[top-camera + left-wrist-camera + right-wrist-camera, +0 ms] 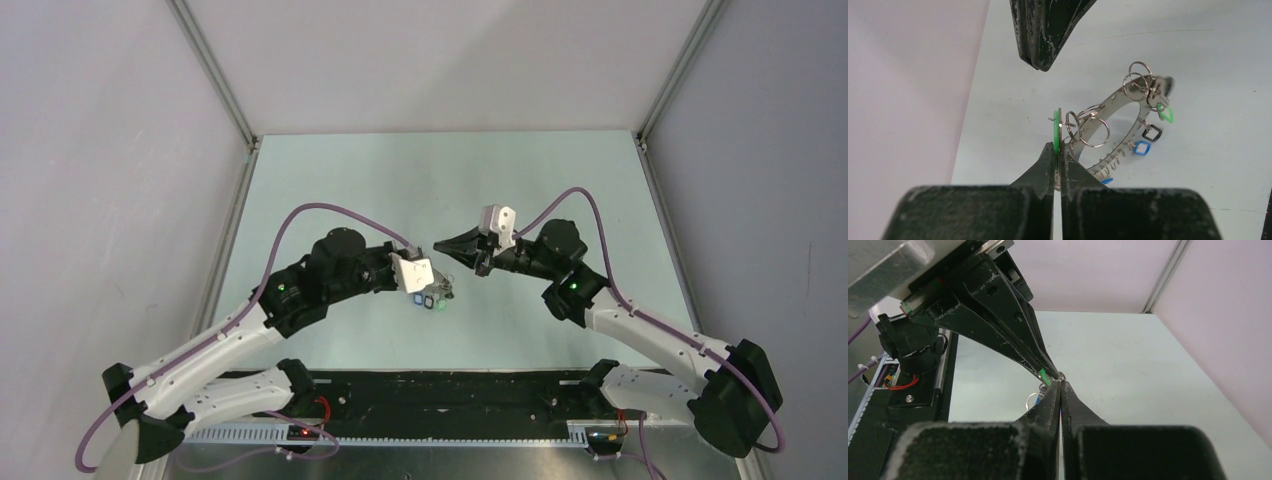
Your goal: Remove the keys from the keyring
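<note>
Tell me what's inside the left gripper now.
A green tag, edge-on, and thin metal beside it, pinched in the shut left gripper. Its fingers cover their lower parts; whether the metal belongs to the keyring is unclear.

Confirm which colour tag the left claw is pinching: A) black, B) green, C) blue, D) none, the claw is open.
B: the left wrist view shows a green tag held edge-on between the tips of the shut left claw.
</note>
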`<state>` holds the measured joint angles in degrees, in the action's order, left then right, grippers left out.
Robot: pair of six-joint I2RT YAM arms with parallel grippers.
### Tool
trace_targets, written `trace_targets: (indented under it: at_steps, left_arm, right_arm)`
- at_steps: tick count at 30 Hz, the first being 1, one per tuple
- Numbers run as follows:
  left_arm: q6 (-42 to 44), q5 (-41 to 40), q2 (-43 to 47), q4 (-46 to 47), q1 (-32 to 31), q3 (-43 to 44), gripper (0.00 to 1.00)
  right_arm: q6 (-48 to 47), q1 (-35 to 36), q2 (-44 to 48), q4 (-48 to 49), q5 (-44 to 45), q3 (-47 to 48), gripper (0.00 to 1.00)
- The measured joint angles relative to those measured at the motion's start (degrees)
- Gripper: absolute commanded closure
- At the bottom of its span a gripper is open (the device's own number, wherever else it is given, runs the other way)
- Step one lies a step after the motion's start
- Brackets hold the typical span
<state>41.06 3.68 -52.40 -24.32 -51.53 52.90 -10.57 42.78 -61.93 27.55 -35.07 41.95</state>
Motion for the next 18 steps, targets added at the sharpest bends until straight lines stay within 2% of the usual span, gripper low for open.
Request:
trace_targets:
  at_steps: [1,2,4,6,18]
  left_arm:
    - [0.00,0.00,-0.02,0.00,0.00,0.00,1.00]
    - [0.00,-0.02,-0.02,0.00,0.00,0.00,1.00]
    - [0.02,-0.02,-0.02,-0.02,0.00,0.00,1.00]
    - [0.02,0.00,-0.02,-0.02,0.00,0.00,1.00]
    - [0.59,3.08,1.53,-0.24,0.00,-0.68,1.00]
  right_arm:
    - [0.33,0.00,0.00,0.59,-0.02,-0.07,0.89]
    - [0.63,0.00,0.00,0.87,-0.11,-0.15,0.79]
    - [0.83,0.00,0.00,0.87,-0.15,-0.22,0.70]
    - [0.11,0.00,0.00,0.35,-0.11,-0.28,0.65]
    - [-4.52,0.00,-1.40,-2.40,-1.22,-0.50,0.64]
